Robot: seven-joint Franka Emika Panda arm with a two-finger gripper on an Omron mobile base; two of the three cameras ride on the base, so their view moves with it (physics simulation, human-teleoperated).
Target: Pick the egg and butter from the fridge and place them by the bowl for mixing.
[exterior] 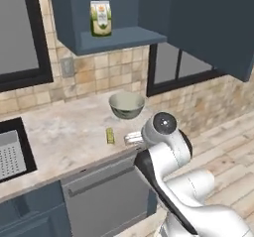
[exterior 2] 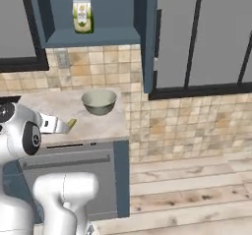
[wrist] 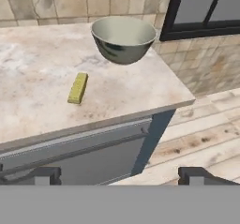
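The butter (wrist: 78, 88), a small yellow stick, lies flat on the marble counter (wrist: 33, 92), a little left of and nearer than the bowl (wrist: 123, 39). The grey-green bowl (exterior: 127, 105) stands near the counter's right end by the tiled wall. My gripper (wrist: 122, 174) is open and holds nothing. It hangs off the counter's front edge, back from the butter (exterior: 110, 135). In the side views the gripper (exterior: 133, 138) (exterior 2: 56, 126) sits just beside the butter (exterior 2: 72, 124), with the bowl (exterior 2: 99, 102) behind. The egg and the fridge are out of view.
A grey dishwasher front (wrist: 84, 148) sits under the counter. A sink (exterior: 10, 154) is set in at the left. Above, an open blue cabinet holds a carton (exterior: 100, 18), its door (exterior 2: 147, 37) swung out. The counter ends at the right over wood floor (wrist: 206, 134).
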